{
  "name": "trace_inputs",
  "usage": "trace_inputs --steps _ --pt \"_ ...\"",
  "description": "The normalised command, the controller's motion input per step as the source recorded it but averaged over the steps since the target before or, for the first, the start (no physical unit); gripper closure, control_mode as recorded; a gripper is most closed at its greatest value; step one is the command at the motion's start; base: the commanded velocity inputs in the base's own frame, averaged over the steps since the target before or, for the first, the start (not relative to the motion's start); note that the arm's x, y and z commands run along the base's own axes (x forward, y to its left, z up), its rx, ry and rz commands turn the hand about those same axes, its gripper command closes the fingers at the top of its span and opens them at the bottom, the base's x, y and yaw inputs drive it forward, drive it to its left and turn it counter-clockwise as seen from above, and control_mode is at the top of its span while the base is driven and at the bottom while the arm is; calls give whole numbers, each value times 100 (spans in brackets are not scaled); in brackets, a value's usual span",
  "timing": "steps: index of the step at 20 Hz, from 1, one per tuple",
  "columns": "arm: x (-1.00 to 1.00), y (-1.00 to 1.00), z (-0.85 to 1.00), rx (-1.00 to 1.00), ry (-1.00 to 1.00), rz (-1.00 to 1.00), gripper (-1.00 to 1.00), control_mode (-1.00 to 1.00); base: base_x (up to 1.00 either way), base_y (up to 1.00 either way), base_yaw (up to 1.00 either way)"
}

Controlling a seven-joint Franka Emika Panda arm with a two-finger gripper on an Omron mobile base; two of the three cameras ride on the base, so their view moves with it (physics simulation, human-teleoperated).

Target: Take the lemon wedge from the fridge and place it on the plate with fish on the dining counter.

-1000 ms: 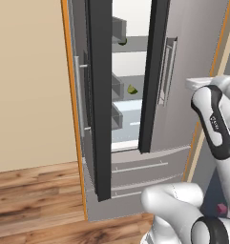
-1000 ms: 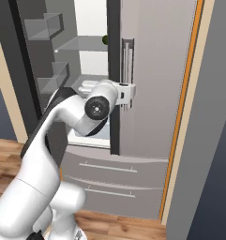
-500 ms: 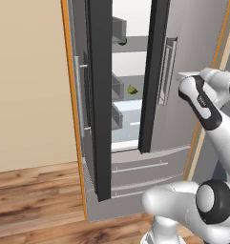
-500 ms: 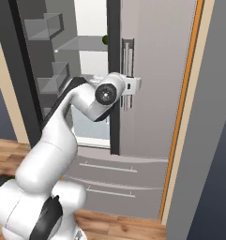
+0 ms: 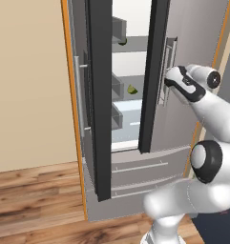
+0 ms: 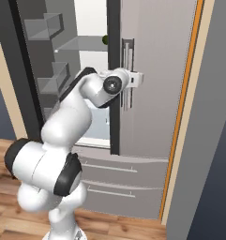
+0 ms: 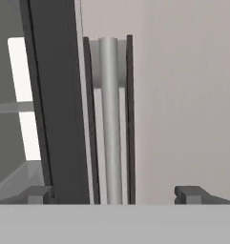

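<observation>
Fridge [image 5: 193, 43] doors stay ajar while the open gripper [image 7: 114, 194] has neared the right handle [image 7: 110, 143].

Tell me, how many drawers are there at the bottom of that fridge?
2, stacked below the doors: the upper drawer just under the open doorway and the lower drawer beneath it, nearest the floor. The robot's body hides part of both.

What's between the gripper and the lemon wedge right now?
The right fridge door: the open gripper faces its handle from outside, and the door's black edge stands before the lemon wedge on its shelf, as the left base view shows.
</observation>
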Motion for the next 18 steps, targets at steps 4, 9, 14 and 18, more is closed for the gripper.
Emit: trace_inputs --steps 4,9,14,18 --pt "92 -29 -12 0 5 0 -100 -100 0 0 0" --pt "88 -27 -7 0 6 0 -100 -100 0 0 0" --pt "54 -10 -7 0 11 0 100 -100 0 0 0" --pt "-17 -14 -13 0 5 -9 100 -100 0 0 0"
